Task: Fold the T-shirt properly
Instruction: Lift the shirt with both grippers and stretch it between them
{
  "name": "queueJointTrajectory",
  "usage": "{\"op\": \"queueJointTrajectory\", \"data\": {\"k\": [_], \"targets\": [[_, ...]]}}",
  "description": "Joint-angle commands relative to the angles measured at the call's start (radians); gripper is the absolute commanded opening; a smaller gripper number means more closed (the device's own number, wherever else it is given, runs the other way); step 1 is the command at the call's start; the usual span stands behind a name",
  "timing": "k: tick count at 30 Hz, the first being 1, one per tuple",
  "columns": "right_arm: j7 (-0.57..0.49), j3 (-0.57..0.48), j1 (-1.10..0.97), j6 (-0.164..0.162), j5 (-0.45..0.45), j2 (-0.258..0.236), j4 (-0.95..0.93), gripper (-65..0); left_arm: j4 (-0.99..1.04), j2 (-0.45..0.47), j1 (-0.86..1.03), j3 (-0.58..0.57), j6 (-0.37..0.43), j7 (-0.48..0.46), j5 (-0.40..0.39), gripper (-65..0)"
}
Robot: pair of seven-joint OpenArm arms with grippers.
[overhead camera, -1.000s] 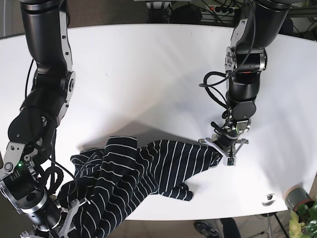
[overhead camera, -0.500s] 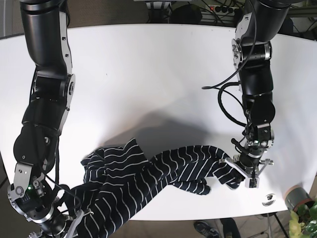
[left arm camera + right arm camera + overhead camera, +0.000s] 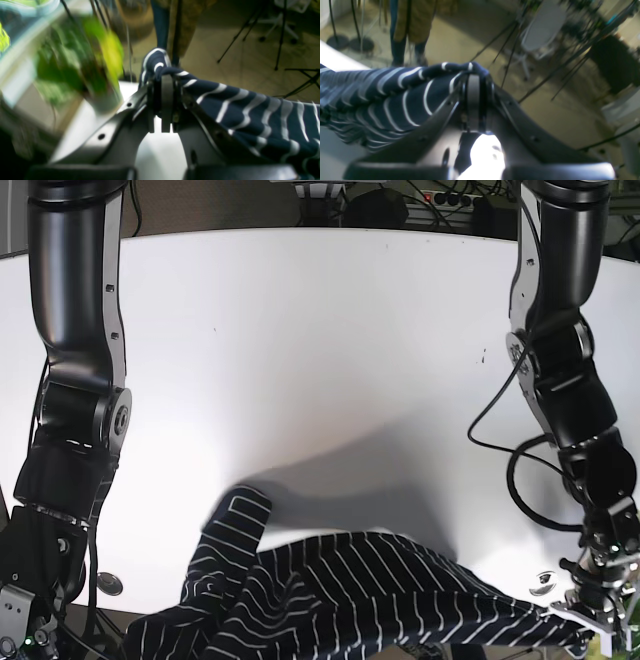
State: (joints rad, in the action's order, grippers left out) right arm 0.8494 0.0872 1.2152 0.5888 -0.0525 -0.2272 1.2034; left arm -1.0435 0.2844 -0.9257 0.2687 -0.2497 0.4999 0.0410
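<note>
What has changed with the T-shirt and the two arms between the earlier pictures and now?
Both arms pulled toward the near table edge and apart. The left gripper rose from mid-table high into the air; the right gripper dropped out of the base view. The T-shirt was lifted up and stretched wide, from a crumpled heap. Unchanged: both grippers remain shut on the cloth.

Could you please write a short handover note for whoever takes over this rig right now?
Left gripper: shut on the striped T-shirt, in the air, high above the table.
Right gripper: also shut on the T-shirt; it is out of the base view.
The shirt hangs stretched between the grippers along the white table, one part resting bunched on it.
Done: both ends gripped. Left: lay it flat and make every fold.
</note>
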Motion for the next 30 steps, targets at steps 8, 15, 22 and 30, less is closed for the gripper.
{"op": "queueJointTrajectory", "data": {"k": [8,15,22,30], "targets": [[0.047,0.000,0.090,-0.005,-0.019,0.002,0.019,-62.8,-0.079,0.052,-0.168,0.013,-0.023,0.082,-0.010,-65.0],[0.149,0.013,0.090,0.003,-0.022,-0.008,0.045,-62.8,-0.211,0.055,-0.103,0.017,-0.047,0.174,-0.010,-65.0],[0.195,0.113,-0.088,0.001,-0.062,-0.008,0.258,-62.8,-0.367,0.040,0.078,0.083,-0.107,0.239,-0.010,-65.0],[0.193,0.164,-0.384,0.001,-0.062,0.032,0.467,-62.8,-0.479,0.016,0.274,0.142,-0.150,0.242,-0.010,-65.0]]}}
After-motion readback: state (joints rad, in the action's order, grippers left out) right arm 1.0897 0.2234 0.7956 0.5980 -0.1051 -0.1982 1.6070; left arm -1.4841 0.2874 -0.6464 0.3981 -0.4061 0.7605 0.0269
